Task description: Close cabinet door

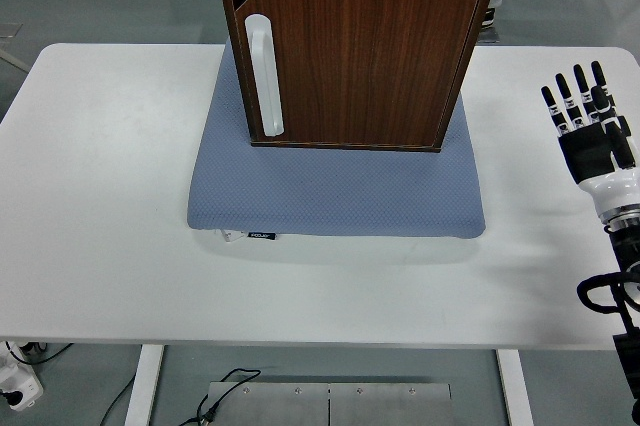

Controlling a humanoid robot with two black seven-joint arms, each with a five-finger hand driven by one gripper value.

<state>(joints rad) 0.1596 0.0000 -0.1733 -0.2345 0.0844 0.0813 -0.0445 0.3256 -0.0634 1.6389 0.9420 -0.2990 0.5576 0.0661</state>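
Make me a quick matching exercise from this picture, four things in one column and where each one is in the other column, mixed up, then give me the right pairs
Things:
1. cabinet
2. white handle
3. blue mat
4. right robot hand

Places:
A. over the table's right edge, fingers spread, holding nothing
B. flat on the white table, under the cabinet
C. on the left side of the cabinet door
D. standing on the mat, at the table's far side

Pairs: 1-D, 2-C, 3-B, 4-A
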